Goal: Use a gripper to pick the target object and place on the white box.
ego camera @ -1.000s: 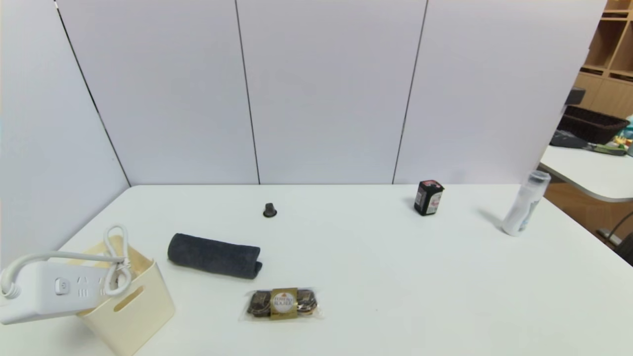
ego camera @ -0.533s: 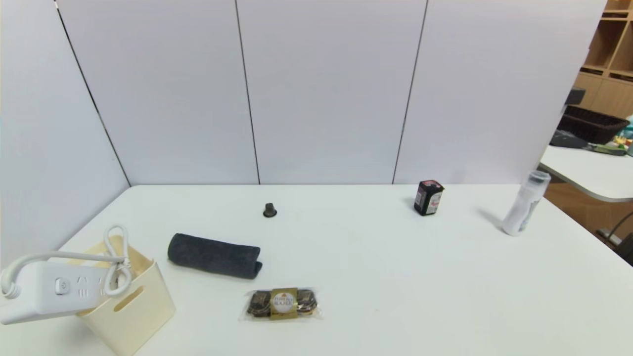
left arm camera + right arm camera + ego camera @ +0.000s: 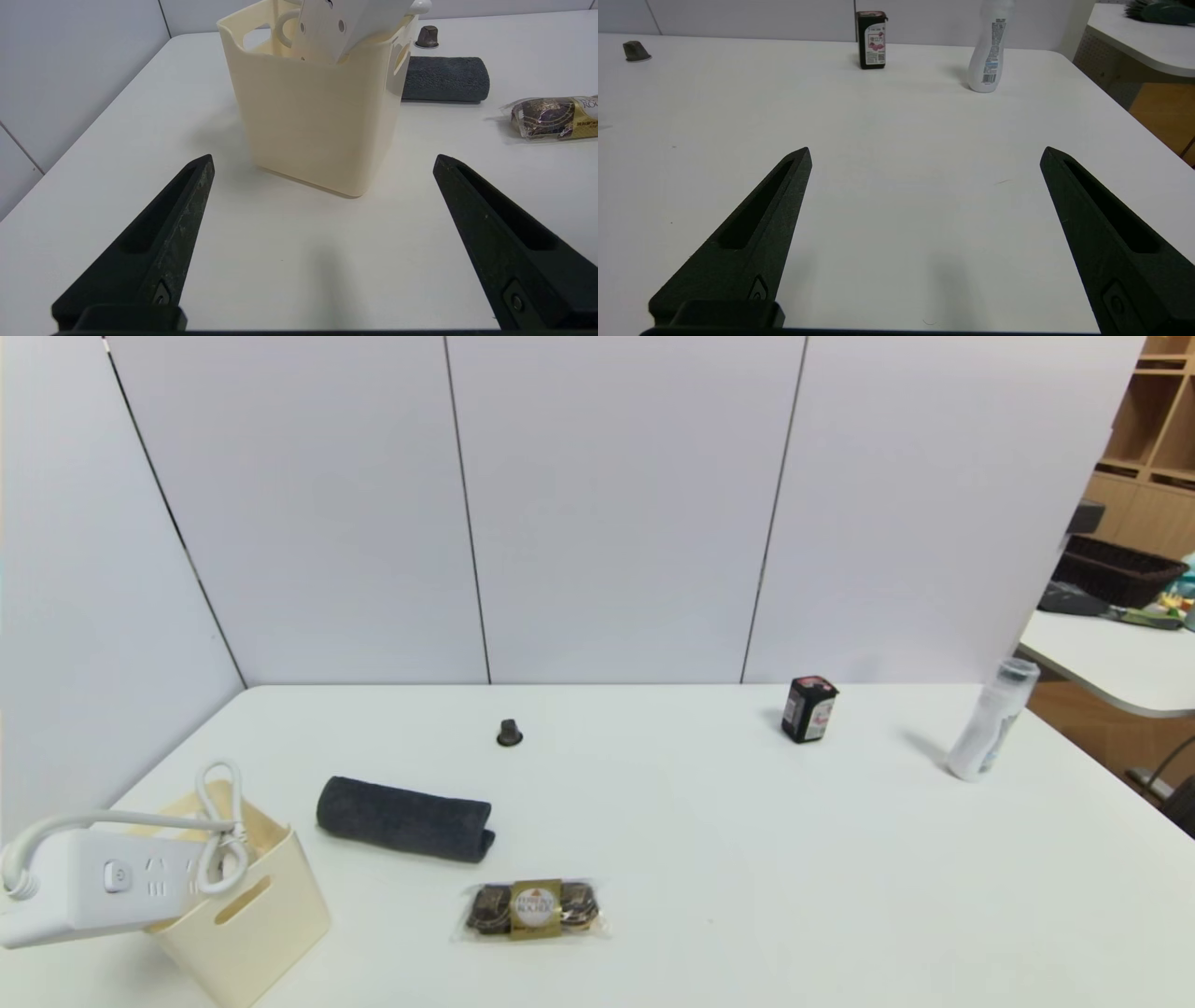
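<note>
The target object, a long white power strip with its bundled cord, lies tilted across the top of the white box at the table's near left corner; one end overhangs toward the left. In the left wrist view the strip's underside rests on the box's rim. My left gripper is open and empty, low over the table a short way in front of the box. My right gripper is also open and empty over bare table. Neither gripper shows in the head view.
A rolled dark grey towel lies right of the box, a chocolate pack in front of it. A small dark cap, a black carton and a white bottle stand farther back. The table's right edge is near the bottle.
</note>
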Controlling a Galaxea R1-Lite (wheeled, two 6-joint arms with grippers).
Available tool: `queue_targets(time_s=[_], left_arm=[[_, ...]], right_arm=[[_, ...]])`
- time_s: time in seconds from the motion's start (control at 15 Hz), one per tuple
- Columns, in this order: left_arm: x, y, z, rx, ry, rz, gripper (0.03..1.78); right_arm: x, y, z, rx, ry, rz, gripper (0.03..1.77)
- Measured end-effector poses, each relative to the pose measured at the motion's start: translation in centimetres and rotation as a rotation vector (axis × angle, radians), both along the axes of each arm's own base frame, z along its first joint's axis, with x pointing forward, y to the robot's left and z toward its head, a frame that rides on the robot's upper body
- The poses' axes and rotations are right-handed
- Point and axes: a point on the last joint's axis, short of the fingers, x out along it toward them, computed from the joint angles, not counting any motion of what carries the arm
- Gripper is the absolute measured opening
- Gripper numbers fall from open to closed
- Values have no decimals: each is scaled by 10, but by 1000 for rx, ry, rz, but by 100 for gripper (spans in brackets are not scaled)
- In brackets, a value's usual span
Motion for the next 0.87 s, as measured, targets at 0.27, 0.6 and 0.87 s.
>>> queue_targets(time_s=[0.27,0.6,0.87], left_arm=[[0,0,0,0,0,0,169],[0,0,0,0,0,-1,169],[0,0,0,-1,0,0,169]], right_arm=[[0,0,0,-5,0,0,169],[0,0,0,1,6,-17,169],[0,0,0,9,-1,-17,169]])
